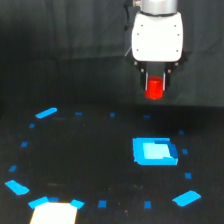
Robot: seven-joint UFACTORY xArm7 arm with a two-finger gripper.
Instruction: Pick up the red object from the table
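The red object point(154, 88) is a small bright red cylinder held off the table, hanging between the fingers of my gripper point(155, 86). The gripper is shut on it, below the white arm body point(156, 35) in the upper right of the exterior view. The black table point(90, 150) lies well beneath, with the larger blue rectangle point(154, 151) roughly under the held object. The cylinder's lower end pokes out below the dark fingers.
Small blue tape marks dot the table in a rough ring, with longer blue strips at the far left point(46, 113), near left point(17, 188) and near right point(186, 198). A pale bright patch point(54, 212) sits at the bottom edge.
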